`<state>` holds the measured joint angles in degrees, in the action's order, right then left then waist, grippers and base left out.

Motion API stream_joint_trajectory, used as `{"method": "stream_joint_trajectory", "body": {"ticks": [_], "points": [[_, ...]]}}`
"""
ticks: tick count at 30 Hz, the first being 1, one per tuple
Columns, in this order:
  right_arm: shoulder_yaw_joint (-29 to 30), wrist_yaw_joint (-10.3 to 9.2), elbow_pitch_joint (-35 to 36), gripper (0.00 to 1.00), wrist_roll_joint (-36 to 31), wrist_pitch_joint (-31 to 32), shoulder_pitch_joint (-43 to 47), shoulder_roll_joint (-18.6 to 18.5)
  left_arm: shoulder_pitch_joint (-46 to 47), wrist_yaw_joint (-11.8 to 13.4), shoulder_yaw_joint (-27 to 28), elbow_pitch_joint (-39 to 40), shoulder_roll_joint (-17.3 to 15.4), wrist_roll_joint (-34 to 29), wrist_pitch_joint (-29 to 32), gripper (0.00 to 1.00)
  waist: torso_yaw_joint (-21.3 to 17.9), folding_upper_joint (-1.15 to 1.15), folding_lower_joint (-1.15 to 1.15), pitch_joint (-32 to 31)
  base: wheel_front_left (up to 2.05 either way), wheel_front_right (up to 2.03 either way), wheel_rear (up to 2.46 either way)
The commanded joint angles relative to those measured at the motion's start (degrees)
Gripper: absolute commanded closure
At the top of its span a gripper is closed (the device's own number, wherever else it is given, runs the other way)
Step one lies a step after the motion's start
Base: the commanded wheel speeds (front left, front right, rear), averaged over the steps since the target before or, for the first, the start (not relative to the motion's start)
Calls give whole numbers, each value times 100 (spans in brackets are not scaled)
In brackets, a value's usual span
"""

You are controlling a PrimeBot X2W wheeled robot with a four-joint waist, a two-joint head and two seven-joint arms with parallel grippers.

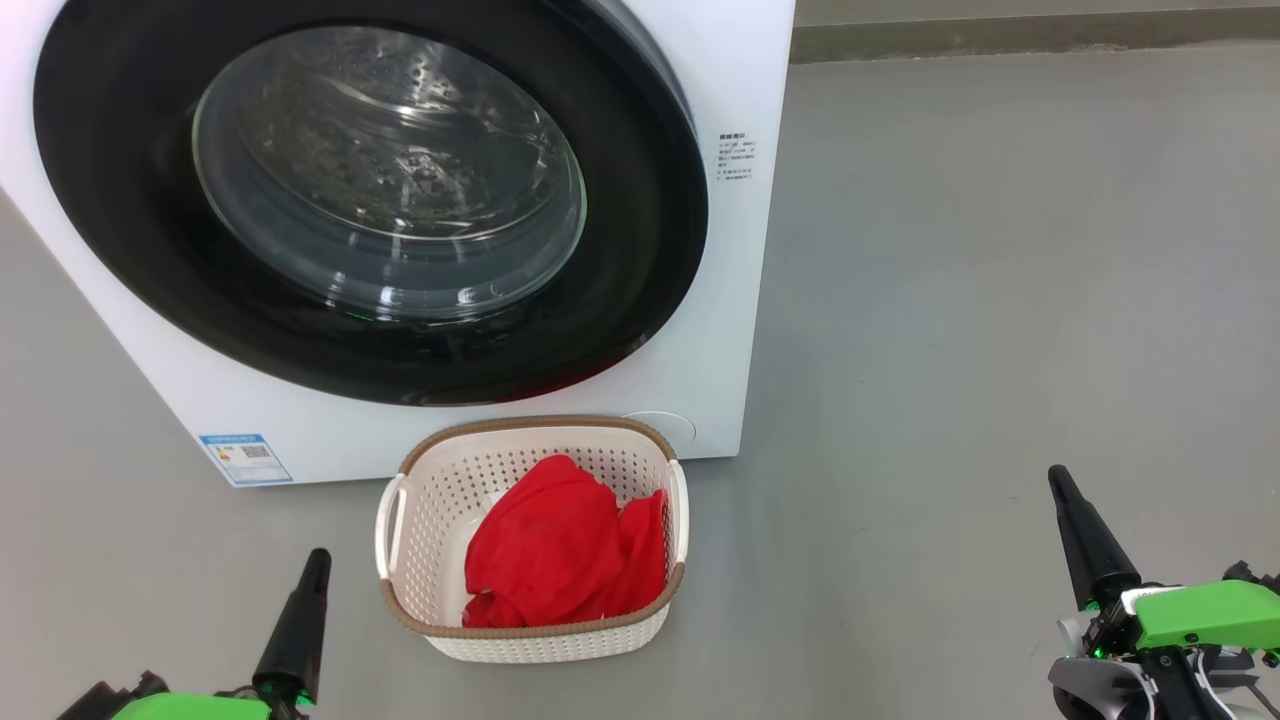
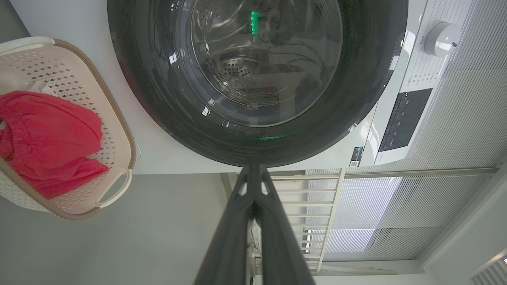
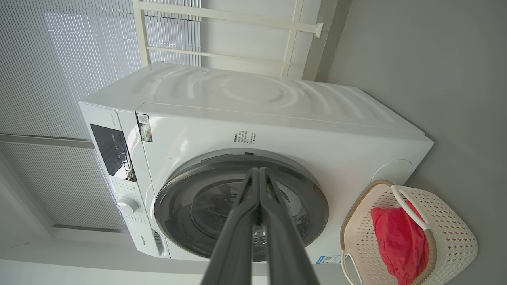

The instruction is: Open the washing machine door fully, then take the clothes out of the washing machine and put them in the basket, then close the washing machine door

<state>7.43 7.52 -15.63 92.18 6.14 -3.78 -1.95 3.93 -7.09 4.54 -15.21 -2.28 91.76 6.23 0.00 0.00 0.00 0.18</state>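
Both grippers sit low and short of the machine, each with its two dark fingers pressed together on nothing. The left gripper (image 1: 316, 560) is near the basket's (image 1: 530, 425) left handle; the right gripper (image 1: 1056, 478) is well apart from it, over bare floor (image 1: 1000, 300).

The red clothes (image 1: 560, 550) lie heaped inside the basket, which stands just in front of the washing machine (image 1: 300, 420). The washing machine door (image 1: 380, 200) looks to lie flat against the machine's front. The drum behind the glass seems empty (reflections make that hard to swear to).

By my reading the task is at or near its end, and only a confirming push on the door could remain. That push turns on one relation: the door lies ahead of and above both sets of jaws, its round face centred to the left of the basket. The left arm is therefore the nearer one, with its closed fingertips aimed at the door's lower black rim in the left wrist view.
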Motion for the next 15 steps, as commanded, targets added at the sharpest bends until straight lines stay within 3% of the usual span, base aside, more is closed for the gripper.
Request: {"method": "stream_joint_trajectory", "body": {"ticks": [1,15], "points": [[-92,-3,160,100,-1,35,-241,-93,226,-40,198,116,-60,40,25,100,0,0,0,0,0,0,0],[-92,-3,160,100,-1,35,-241,-93,226,-40,198,116,-60,40,25,100,0,0,0,0,0,0,0]]}}
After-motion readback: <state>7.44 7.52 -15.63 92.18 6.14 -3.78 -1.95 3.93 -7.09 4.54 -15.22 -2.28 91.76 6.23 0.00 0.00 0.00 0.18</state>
